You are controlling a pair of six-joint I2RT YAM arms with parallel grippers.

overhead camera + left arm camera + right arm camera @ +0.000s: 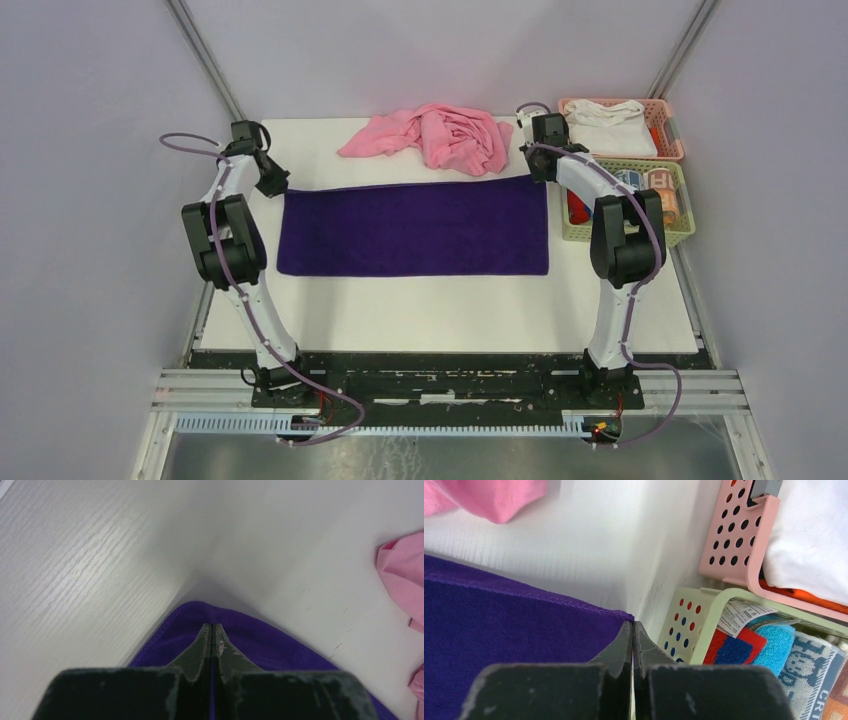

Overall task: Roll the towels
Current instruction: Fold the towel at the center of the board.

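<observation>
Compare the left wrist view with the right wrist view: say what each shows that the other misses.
Left wrist only: the left gripper, shut on a corner of the purple towel. Right wrist only: the right gripper, shut on another corner, plus the pink basket and green basket holding folded cloths. Both: the purple towel, pink towel, white table.

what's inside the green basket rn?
The green basket is packed with towels: a red-and-blue towel, a turquoise towel and a grey patterned towel, plus a printed paper label near the rim. Anything beneath them, and the basket floor, is covered.
</observation>
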